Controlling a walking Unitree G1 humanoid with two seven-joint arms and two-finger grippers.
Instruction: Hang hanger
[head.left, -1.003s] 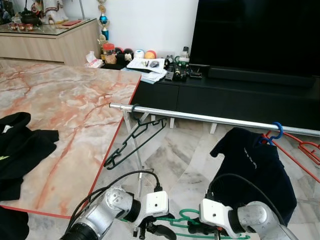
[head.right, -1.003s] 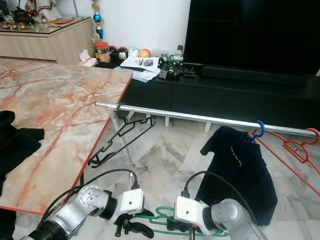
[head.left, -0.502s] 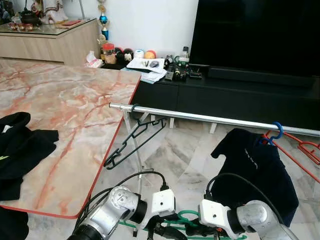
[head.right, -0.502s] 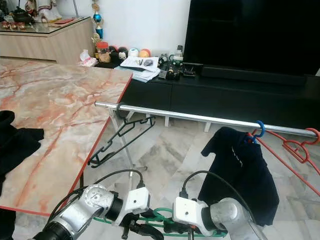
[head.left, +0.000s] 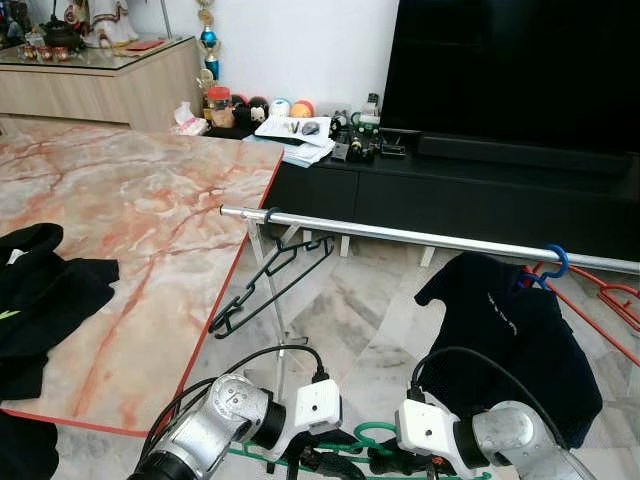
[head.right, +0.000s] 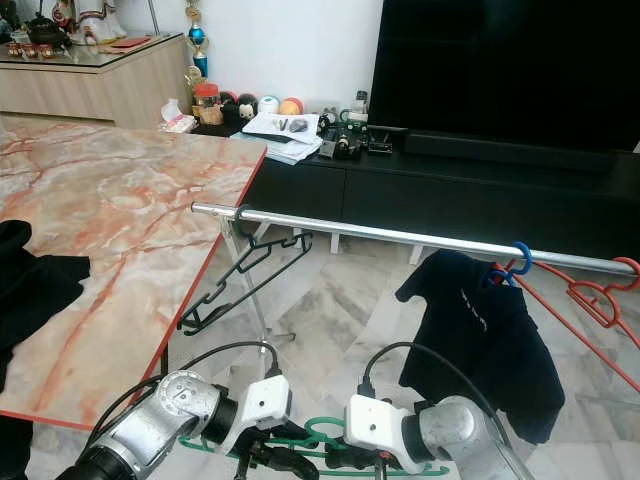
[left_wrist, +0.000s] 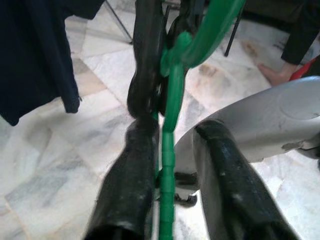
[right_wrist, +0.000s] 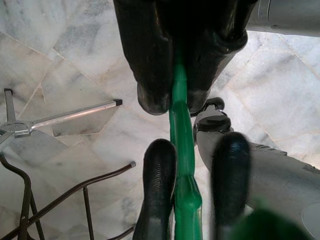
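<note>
A green hanger (head.left: 368, 436) is held low over the floor, below the silver rail (head.left: 400, 235). My right gripper (right_wrist: 176, 100) is partly open around its thin bar, with a gap on one side. My left gripper (left_wrist: 175, 132) faces it from the other side. It is open, and its fingers (left_wrist: 129, 185) straddle the same bar (left_wrist: 167, 165) with a gap on one side. In the left eye view the two grippers meet tip to tip at the bottom edge, left gripper (head.left: 318, 462) against right gripper (head.left: 385, 462).
On the rail hang a black hanger (head.left: 270, 280), a dark shirt (head.left: 510, 330) on a blue hook, and red hangers (head.left: 612, 300). To my left a marble table (head.left: 130, 220) carries black clothing (head.left: 40, 300). A dark TV console (head.left: 450, 190) stands behind the rail.
My left gripper has moved in toward the right one and now straddles the hanger bar. The green hanger has hardly moved. The hanging shirt has swung a little.
</note>
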